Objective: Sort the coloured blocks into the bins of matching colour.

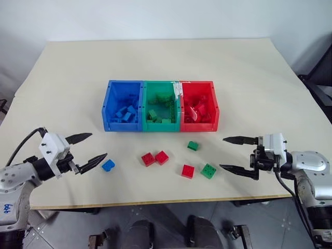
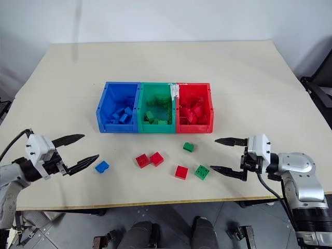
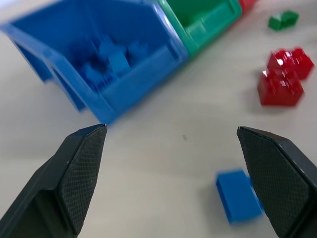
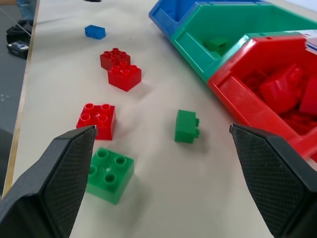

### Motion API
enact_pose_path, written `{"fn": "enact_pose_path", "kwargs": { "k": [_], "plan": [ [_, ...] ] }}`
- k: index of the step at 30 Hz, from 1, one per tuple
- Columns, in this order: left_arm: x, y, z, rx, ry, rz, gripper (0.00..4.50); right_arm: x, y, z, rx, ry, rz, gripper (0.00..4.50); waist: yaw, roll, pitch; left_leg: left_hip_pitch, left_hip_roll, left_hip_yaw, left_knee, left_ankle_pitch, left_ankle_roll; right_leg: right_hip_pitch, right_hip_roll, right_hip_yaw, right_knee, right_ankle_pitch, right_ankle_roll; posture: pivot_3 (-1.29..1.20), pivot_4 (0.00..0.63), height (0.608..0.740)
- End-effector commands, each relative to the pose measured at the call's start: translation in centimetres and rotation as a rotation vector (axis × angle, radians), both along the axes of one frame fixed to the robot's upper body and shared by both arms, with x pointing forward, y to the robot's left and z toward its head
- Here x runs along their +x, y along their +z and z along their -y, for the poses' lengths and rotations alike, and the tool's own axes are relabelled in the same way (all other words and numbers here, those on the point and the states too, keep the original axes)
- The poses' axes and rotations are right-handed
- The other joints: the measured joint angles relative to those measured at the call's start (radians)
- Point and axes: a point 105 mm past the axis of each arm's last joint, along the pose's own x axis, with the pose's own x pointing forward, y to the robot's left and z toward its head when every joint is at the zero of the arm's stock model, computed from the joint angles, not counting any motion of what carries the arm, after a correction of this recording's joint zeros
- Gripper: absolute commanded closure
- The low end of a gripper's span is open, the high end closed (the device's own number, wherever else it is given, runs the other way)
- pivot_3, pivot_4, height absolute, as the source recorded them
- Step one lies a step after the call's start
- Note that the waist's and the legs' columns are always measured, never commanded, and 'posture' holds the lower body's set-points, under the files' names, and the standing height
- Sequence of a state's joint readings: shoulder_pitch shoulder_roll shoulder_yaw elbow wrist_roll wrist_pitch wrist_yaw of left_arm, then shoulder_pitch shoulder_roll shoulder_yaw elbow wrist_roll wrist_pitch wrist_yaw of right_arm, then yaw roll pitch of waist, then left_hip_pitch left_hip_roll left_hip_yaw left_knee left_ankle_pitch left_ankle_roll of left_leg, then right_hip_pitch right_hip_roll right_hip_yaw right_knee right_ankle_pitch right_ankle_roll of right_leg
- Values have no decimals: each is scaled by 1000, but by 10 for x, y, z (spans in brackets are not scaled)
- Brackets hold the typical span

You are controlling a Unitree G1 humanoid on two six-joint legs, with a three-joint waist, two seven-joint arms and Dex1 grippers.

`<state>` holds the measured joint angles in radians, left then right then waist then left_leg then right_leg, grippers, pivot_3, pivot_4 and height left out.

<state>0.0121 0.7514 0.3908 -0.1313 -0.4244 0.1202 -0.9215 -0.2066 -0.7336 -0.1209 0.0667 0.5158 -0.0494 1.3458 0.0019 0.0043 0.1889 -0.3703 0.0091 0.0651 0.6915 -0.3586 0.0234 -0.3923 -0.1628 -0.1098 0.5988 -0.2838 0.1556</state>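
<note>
From the head, six small studded plastic bricks lie loose on the beige counter before the joined blue, green and red plastic bins. Left wrist: left hand released, blue brick beside one finger; centre it first. Right wrist: right hand released, green brick nearest.

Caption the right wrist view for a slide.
Open right gripper faces two green blocks, three red blocks beside the bins.

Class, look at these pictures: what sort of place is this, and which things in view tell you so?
Probably a robot test room or lab: a plain table against a bare wall, holding only three joined bins and loose toy blocks, with both open grippers at its edge.
</note>
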Motion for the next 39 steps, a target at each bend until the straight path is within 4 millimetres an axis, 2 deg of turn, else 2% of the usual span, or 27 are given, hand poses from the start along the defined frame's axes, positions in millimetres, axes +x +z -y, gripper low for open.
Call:
{"fn": "enact_pose_path", "kwargs": {
  "k": [1, 4, 7, 9, 12, 14, 17, 19, 21, 23, 28, 32, 38, 39],
  "plan": [
    [-2, -1, 8, 28, -35, 6, 19, -3, 10, 5, 1, -35, 68, 0, -1, 0, 0, 0, 0, 0, 0, 0, 0, 0, 0, 0, 0, 0, 0, 0, 150, 740],
    [-2, 2, 25, -19, -91, -15, 19, -8, 10, 19, -24, -89, 69, 0, 2, 0, 0, 0, 0, 0, 0, 0, 0, 0, 1, -1, -1, 0, 0, 0, 150, 740],
    [-12, 3, 70, 19, -314, -46, 19, -15, 6, 44, -66, -176, 38, 0, 17, 0, 0, -1, -1, 0, 1, 0, 0, 1, 0, -1, -1, 0, 0, 0, 150, 740],
    [-21, 1, 93, 71, -436, -47, 19, -20, -5, 54, -163, -177, 11, 0, 21, 0, 0, -1, -1, 1, 2, -1, 0, 1, 0, -1, -1, 0, 0, 0, 150, 740],
    [-24, 7, 113, 57, -522, -32, 19, -22, -12, 58, -192, -184, -31, 0, 21, 0, 0, 0, -5, 1, 2, -1, 0, 2, 1, 0, 0, 0, 1, 0, 150, 740],
    [-25, 8, 124, 42, -567, -29, 19, -20, -11, 47, -151, -181, -73, 0, 18, 0, 0, 0, -5, 1, 2, 0, 0, 1, 1, 0, 1, 0, 0, 0, 150, 740],
    [-24, 4, 125, 51, -585, -31, 19, -22, -15, 28, -157, -138, -116, 0, 12, 1, 0, 1, -4, 1, 2, 0, -1, 1, 1, 0, 2, 0, 0, 0, 150, 740],
    [-24, 1, 117, 51, -563, -44, 19, -21, -19, 10, -147, -123, -151, 0, 11, 1, 0, 1, -4, 1, 2, 0, -1, 1, 2, 0, 2, 0, 0, 0, 150, 740],
    [-24, -2, 109, 48, -537, -56, 19, -19, -22, 1, -147, -120, -162, 0, 12, 1, 0, 1, -4, 0, 3, 0, -1, 1, 2, 0, 1, 0, 0, 0, 150, 740],
    [-27, -3, 100, 43, -522, -72, 19, -14, -25, -4, -136, -140, -156, 0, 15, 1, 0, 0, -4, 0, 3, 0, -1, 1, 2, 0, 1, 0, 0, 0, 150, 740],
    [-35, -7, 79, 41, -452, -94, 19, -10, -52, -9, -206, -165, -174, 0, 24, 1, 0, -1, -5, -1, 5, -1, 0, 1, 1, 0, 1, 0, 0, 0, 150, 740],
    [-37, -12, 76, 40, -425, -100, 0, -8, -58, -16, -191, -148, -181, 921, 20, 1, 0, 0, -5, -2, 5, -1, 1, 2, 1, 0, 1, 0, 0, 0, 150, 740],
    [-35, -10, 78, 28, -415, -83, 0, -4, -52, -18, -170, -141, -154, 3053, 19, 1, 0, 0, -5, -1, 5, -1, 0, 1, 1, 0, 2, 0, 0, 0, 150, 740],
    [-35, -9, 78, 24, -412, -81, 0, -3, -49, -18, -161, -140, -145, 3086, 20, 1, 0, 0, -5, -1, 5, -1, 0, 1, 1, 0, 2, 0, 0, 0, 150, 740]
  ]
}}
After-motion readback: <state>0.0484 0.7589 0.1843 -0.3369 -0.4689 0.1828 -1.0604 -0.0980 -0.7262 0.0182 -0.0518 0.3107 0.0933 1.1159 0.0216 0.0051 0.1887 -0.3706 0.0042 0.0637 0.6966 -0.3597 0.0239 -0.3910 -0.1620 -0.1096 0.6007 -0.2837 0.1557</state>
